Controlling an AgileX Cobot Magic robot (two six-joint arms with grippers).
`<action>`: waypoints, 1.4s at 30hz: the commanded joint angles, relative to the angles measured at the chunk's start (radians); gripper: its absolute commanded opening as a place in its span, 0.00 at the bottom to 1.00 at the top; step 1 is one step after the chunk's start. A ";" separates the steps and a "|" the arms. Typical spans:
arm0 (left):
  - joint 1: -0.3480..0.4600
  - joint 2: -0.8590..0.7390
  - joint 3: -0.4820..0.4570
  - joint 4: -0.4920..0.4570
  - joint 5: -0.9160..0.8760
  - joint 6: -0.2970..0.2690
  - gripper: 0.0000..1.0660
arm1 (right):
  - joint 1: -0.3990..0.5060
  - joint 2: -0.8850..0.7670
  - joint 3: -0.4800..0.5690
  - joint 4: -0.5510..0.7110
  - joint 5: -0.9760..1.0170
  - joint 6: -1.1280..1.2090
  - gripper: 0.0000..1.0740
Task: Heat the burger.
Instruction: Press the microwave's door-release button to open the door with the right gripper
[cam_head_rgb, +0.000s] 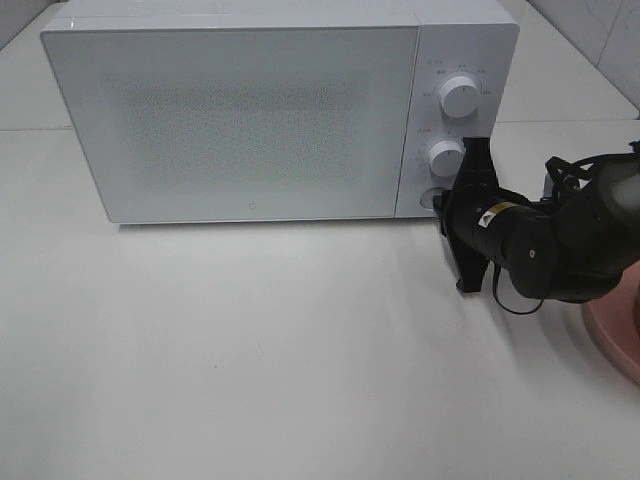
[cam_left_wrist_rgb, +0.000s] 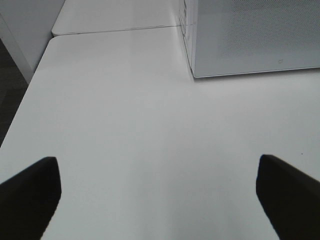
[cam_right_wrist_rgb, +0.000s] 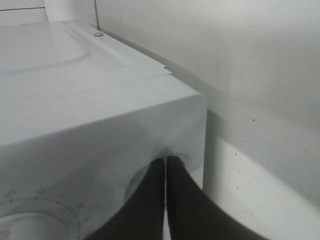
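a boxy white microwave oven stands on the white table with its speckled glass door shut. the black right gripper has its two fingers pressed together with nothing between them, tips against the oven's control panel at the small round button below the lower white dial. the left gripper hovers over bare table with its fingers spread wide apart. a round pink plate shows at the table's right edge. the burger is in none of the views, so i cannot tell where it is.
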 joint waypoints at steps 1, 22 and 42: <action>0.002 -0.007 0.003 -0.003 -0.002 -0.002 0.94 | -0.009 0.000 -0.022 -0.003 -0.045 -0.008 0.00; 0.002 -0.007 0.003 -0.003 -0.002 -0.002 0.94 | -0.009 0.000 -0.078 0.079 -0.259 -0.048 0.00; 0.002 -0.007 0.003 -0.003 -0.002 -0.002 0.94 | -0.022 0.047 -0.139 0.190 -0.472 -0.071 0.00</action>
